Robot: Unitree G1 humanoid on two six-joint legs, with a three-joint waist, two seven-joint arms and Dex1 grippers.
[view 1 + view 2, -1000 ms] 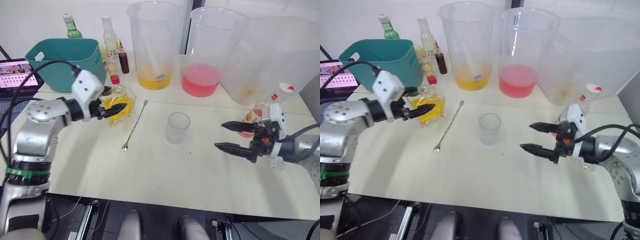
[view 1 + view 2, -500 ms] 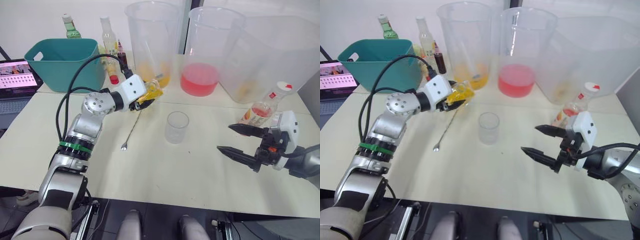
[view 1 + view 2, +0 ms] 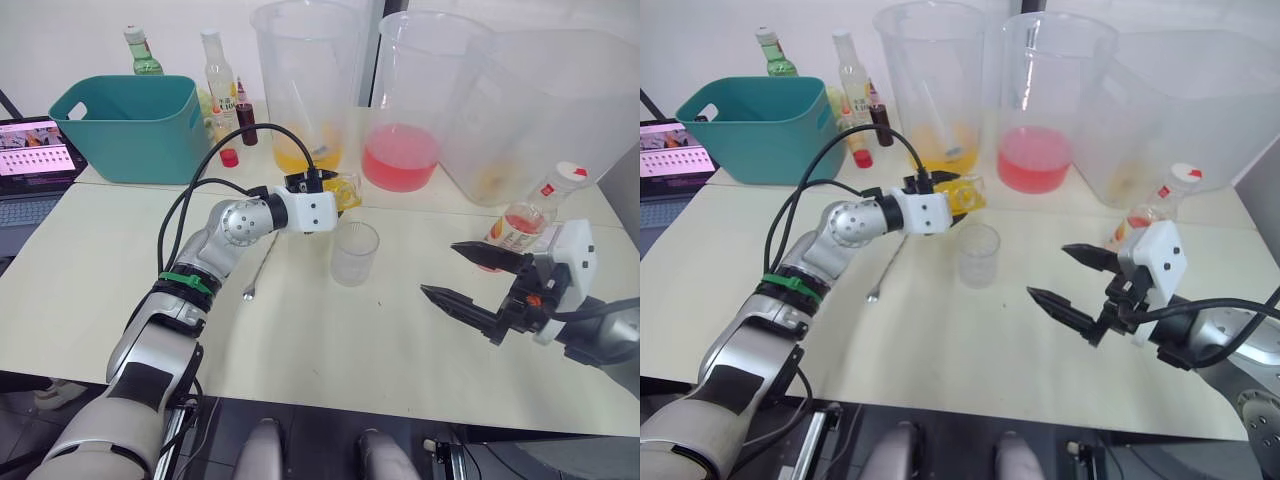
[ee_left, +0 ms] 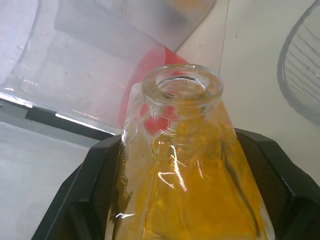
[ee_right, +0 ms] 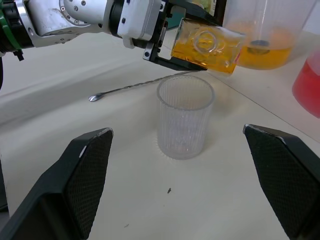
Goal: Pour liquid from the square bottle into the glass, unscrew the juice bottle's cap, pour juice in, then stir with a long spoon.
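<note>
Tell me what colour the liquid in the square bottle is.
Yellow-orange. The left wrist view shows it best, through the square bottle.

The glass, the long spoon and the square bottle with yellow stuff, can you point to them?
The glass [image 5: 185,117], right wrist view, on its ribbed side wall.
The long spoon [image 5: 135,87], right wrist view, on its thin handle.
The square bottle [image 4: 192,200], left wrist view, on its yellow-filled body.

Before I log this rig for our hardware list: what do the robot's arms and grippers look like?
Both arms are silver-grey metal segments with rounded joints. The left arm carries a green band and a looping black cable. Each wrist ends in a white boxy housing; the right arm's housing shows a small red mark. The left gripper and right gripper each have two black fingers; the right one's fingers are tapered with a textured face.
</note>
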